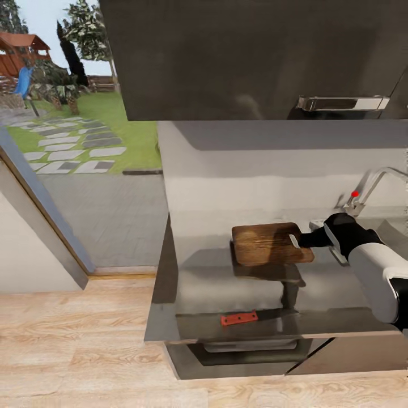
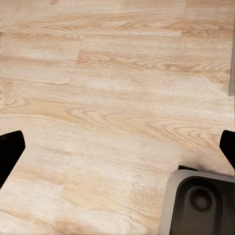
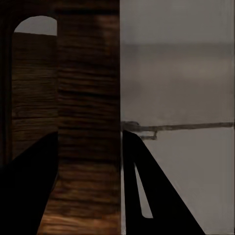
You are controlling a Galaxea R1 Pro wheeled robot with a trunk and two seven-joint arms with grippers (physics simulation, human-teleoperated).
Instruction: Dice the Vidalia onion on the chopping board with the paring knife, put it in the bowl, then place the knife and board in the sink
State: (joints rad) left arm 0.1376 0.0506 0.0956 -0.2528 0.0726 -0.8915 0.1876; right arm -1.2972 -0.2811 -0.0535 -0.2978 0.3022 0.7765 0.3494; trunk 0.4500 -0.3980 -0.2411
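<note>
**Q:** Holding anything right now?

**Me:** Yes. My right claw [image 1: 306, 239] is clamped on the slot-handle end of the chopping board [image 1: 266, 243]. From the head camera the brown board hangs level above the grey table [image 1: 226, 283], casting a dark shadow on the surface below it, and my black-and-white right arm reaches in from the right edge.

**Q:** What does the right wrist camera add?

**Me:** It looks along the board's wood grain [image 3: 73, 98] at very close range. The arched slot of the handle [image 3: 35, 25] shows near one corner, and my two dark fingers [image 3: 156, 196] sit on either side of the board's end. Past the board there is pale grey wall.

**Q:** And the knife?

**Me:** The paring knife [image 1: 258, 316] lies flat near the table's front edge, red handle pointing left, dark blade pointing right. It is well apart from the board.

**Q:** The sink?

**Me:** The head camera catches the curved chrome tap [image 1: 379, 181] with its red knob [image 1: 355, 194] behind my right wrist. The left wrist camera looks down on pale wood floor [image 2: 98, 98] and a corner of my own grey base with a round fitting [image 2: 200, 199].

**Q:** Your left claw?

**Me:** Its dark fingertips [image 2: 10, 152] sit at opposite edges of that view, spread wide, with nothing between them.
</note>
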